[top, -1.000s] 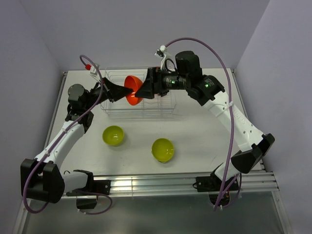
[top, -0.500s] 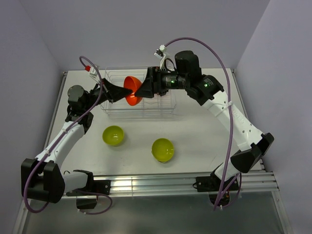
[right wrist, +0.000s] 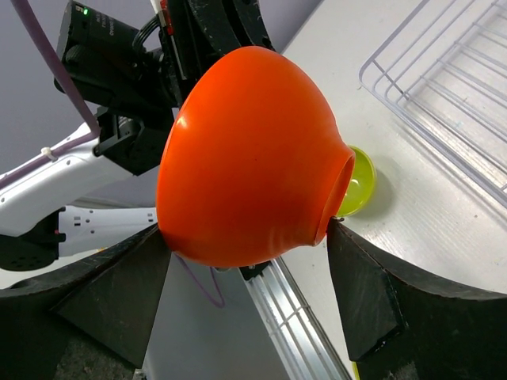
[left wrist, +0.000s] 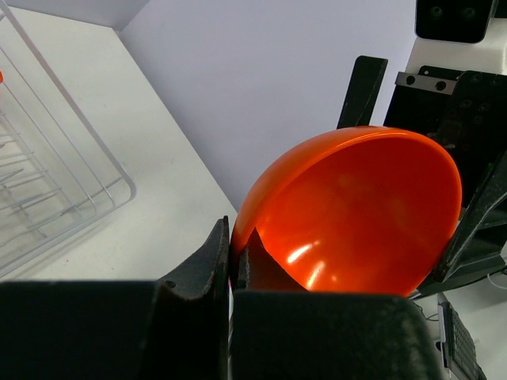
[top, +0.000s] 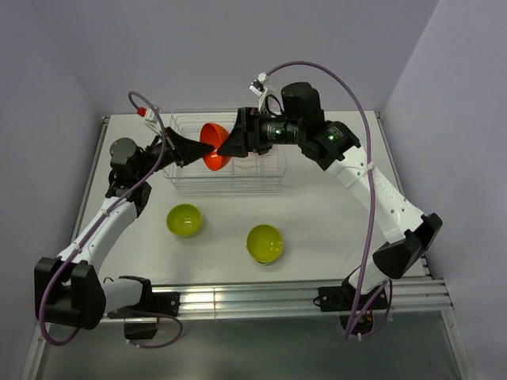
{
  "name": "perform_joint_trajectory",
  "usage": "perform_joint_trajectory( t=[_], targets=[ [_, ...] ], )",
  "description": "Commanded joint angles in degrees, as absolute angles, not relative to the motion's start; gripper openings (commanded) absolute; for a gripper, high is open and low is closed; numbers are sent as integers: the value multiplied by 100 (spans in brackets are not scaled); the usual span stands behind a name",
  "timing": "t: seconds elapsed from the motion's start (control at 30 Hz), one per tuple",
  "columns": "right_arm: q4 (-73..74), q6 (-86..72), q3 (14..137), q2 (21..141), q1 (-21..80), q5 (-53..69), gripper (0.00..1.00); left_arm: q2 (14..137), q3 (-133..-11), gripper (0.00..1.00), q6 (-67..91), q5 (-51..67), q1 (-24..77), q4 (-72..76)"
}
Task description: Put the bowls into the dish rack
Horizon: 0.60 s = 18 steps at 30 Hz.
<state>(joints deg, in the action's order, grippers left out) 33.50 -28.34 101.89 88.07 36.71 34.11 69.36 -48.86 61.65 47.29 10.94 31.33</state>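
Zero bowls visibly seated in the dish rack (top: 261, 180) so far. Orange bowl (top: 212, 147) hangs over the rack's middle. Left gripper (top: 203, 148) pinches its rim, and right gripper (top: 225, 150) looks clamped across its outer wall. Left green bowl (top: 184, 219) and right green bowl (top: 264, 242) sit on the near table (top: 333, 206), still to load. Grippers hold the bowl well above the rack, so it doesn't touch the prongs.

You have no text, label, brand or number to read in any of these views except small white print on a black gripper body. The orange bowl (top: 211, 147), the dish rack (top: 238, 183) and the table (top: 333, 215) show plain, unmarked surfaces wherever you can see them.
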Motion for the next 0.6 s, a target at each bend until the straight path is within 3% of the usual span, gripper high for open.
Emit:
perform_joint_trajectory(
  t=[0.0, 0.43, 0.57],
  targets=[
    [3138, -2909, 10301, 8921, 3647, 3392, 85, 6891, -5001, 0, 6205, 4711, 1090, 3366],
    [3094, -2935, 10362, 9044, 3647, 3401, 86, 6882, -5045, 0, 6135, 4729, 1107, 3217],
    [3067, -2936, 10318, 9044, 3656, 3437, 81, 6873, -5010, 0, 6135, 4711, 1099, 3199]
  ],
)
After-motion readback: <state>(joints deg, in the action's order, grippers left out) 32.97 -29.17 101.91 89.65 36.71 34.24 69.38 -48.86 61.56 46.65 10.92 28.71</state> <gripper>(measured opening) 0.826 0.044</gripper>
